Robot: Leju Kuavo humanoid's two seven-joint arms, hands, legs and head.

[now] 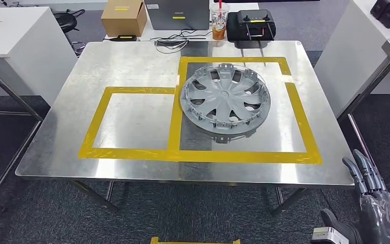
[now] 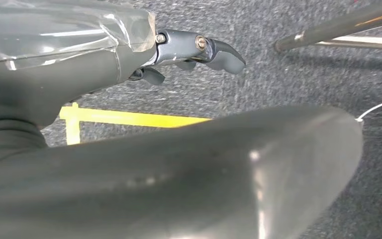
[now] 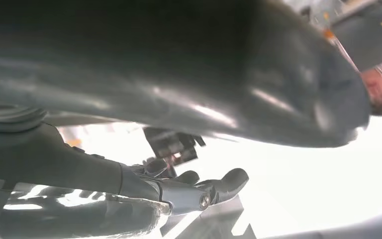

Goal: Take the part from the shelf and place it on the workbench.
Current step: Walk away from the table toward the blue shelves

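Head view: hubcap (image 1: 226, 96) lies flat on the metal workbench (image 1: 132, 66), inside the larger yellow tape square (image 1: 297, 109), so placement looks done. Right hand (image 1: 373, 201) is held up past the bench's right corner, fingers apart, holding nothing; hubcap sits forward and left of it, well apart. Round part, no long axis.

Left wrist view: left hand (image 2: 129, 64) over carpet, fingers loosely extended, empty.

Right wrist view: right hand (image 3: 144, 186) empty, fingers loosely extended.
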